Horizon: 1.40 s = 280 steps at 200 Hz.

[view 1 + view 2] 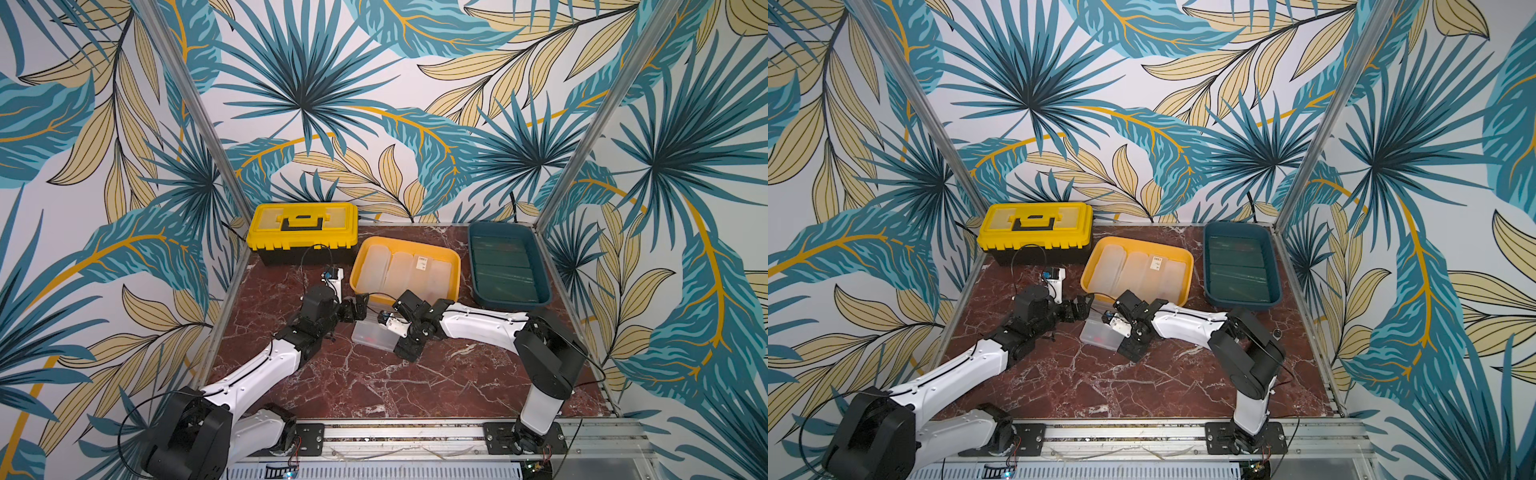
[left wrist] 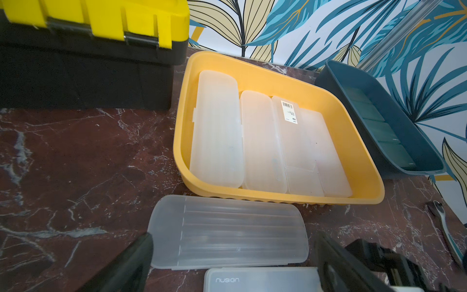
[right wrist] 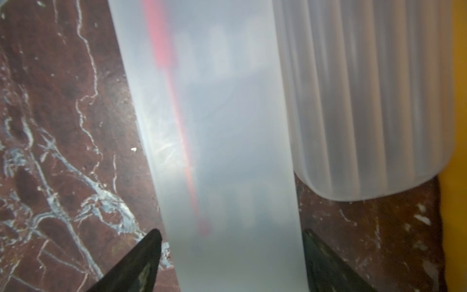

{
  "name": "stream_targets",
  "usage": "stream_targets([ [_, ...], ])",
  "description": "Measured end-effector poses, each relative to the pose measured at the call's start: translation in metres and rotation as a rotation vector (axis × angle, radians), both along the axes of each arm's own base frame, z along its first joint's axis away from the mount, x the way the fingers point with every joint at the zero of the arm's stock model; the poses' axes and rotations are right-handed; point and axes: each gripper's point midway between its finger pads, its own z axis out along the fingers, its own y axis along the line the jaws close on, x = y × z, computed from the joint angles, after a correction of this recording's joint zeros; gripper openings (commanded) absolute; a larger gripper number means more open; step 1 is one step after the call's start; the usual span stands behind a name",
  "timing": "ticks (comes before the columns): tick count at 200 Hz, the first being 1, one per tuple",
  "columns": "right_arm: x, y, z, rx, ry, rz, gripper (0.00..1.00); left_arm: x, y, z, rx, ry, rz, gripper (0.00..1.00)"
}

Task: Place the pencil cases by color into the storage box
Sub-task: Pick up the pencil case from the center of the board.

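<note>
With jaws spread and not yet pinching, the right gripper [image 3: 231, 232] straddles the short width of the smooth frosted pencil case [image 3: 222, 141], which lies flat on the marble table [image 3: 63, 126] with its long axis parallel to the yellow tray [image 2: 278, 199], a ribbed frosted case [image 2: 227, 232] lying between them, while the left gripper [image 2: 235, 237] hangs wide open nearby.

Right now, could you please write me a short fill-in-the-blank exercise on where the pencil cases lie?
The yellow tray holds ____ frosted cases. On the table, ____ loose cases lie before it. The right gripper straddles the smooth case with something ____ inside.
Missing words: four; two; red.
</note>
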Motion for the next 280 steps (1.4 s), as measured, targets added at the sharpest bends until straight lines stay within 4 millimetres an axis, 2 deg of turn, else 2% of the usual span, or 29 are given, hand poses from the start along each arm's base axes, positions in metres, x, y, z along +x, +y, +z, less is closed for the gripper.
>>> stream_targets([
  [33,-0.002,0.002,-0.007,-0.037,-0.006,0.012,0.82,0.000,0.004,0.002,0.001,-0.009,0.021,1.00],
  [66,-0.002,0.002,-0.009,-0.053,-0.014,0.015,0.72,-0.001,0.010,0.004,0.001,-0.018,0.053,1.00],
  [104,-0.008,-0.001,-0.003,-0.042,-0.025,0.011,0.71,-0.004,0.022,0.016,-0.010,-0.061,0.105,1.00],
  [210,-0.021,-0.015,0.075,0.202,-0.148,-0.113,0.70,-0.014,0.032,0.031,-0.052,-0.124,0.142,1.00],
  [247,-0.011,-0.022,0.108,0.270,-0.237,-0.204,0.70,-0.019,0.034,0.041,-0.075,-0.167,0.141,1.00],
  [280,0.009,-0.039,0.128,0.303,-0.307,-0.342,0.71,-0.021,0.033,0.044,-0.089,-0.189,0.129,1.00],
])
